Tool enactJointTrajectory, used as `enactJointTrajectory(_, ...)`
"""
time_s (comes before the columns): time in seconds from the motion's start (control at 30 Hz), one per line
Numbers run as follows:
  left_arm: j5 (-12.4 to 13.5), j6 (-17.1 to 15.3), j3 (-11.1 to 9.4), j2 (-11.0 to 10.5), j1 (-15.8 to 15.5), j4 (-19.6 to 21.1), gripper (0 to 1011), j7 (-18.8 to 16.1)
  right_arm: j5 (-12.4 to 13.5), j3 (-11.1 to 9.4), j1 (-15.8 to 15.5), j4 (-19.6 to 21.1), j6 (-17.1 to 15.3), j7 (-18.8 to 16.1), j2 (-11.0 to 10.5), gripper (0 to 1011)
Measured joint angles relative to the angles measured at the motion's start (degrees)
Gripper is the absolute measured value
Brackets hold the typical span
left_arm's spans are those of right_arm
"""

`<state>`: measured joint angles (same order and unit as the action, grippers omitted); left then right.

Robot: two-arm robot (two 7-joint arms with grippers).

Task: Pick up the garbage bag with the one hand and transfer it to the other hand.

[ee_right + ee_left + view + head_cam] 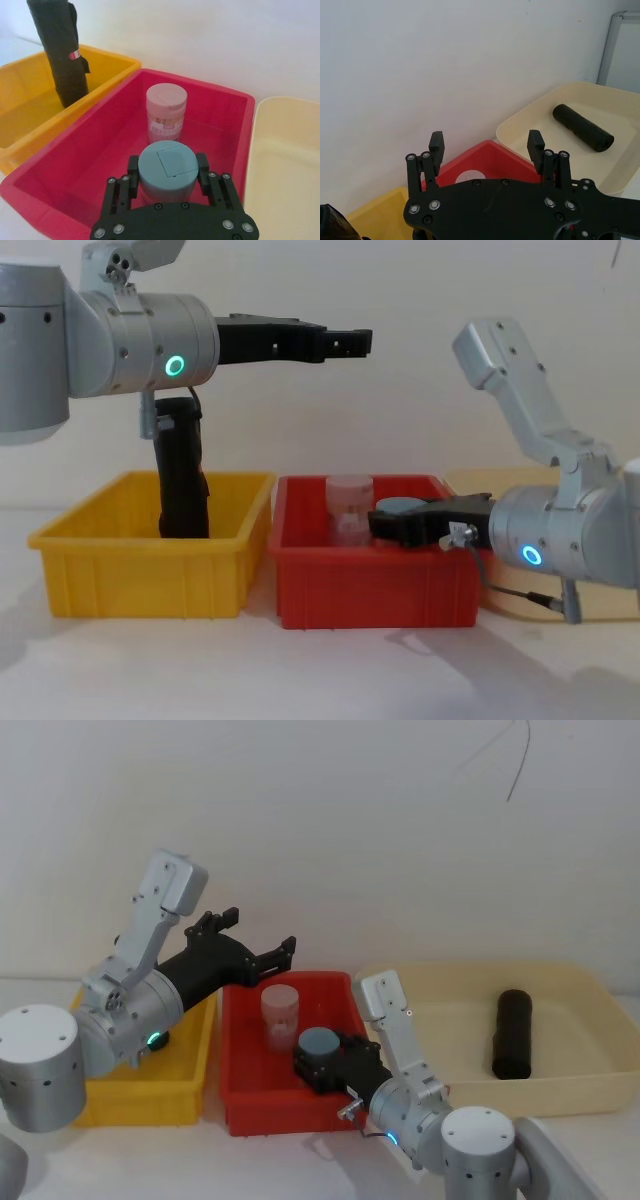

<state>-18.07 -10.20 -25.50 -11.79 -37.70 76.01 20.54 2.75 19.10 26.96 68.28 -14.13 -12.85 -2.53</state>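
The garbage bag (182,470), a tall black roll with a small reddish mark (75,54), stands upright in the yellow bin (150,565), rising well above its rim. My left gripper (262,932) is open and holds nothing. It hangs in the air above the back of the red bin (240,1105), higher than the garbage bag and off to its side; the left wrist view shows both fingers spread wide (486,140). My right gripper (167,165) sits low in the red bin with its fingers pressed on either side of a blue-lidded jar (167,177).
A pink-lidded jar (166,112) stands in the red bin just beyond the blue-lidded one. A beige bin (590,1095) on the right holds a second black roll (512,1033) lying flat. A white wall closes off the back.
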Motion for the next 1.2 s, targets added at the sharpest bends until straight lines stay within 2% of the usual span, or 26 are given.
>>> enactJointTrajectory(0.03,0.0,0.0,0.0,0.0,0.0,0.0,1001,0.0,0.0,-0.1,0.1,-0.1,0.1,0.1,0.0,663)
enactJointTrajectory(0.47,0.0,0.0,0.0,0.0,0.0,0.0,1001,0.0,0.9,-1.8,0.6,1.1,1.3,0.7,0.1,663)
enactJointTrajectory(0.77,0.0,0.0,0.0,0.0,0.0,0.0,1001,0.0,2.6,-4.8,1.9,4.0,2.9,2.1,-0.4,663)
enactJointTrajectory(1.2,0.0,0.0,0.0,0.0,0.0,0.0,1001,0.0,2.7,-9.4,3.3,5.8,4.6,5.7,-2.3,663)
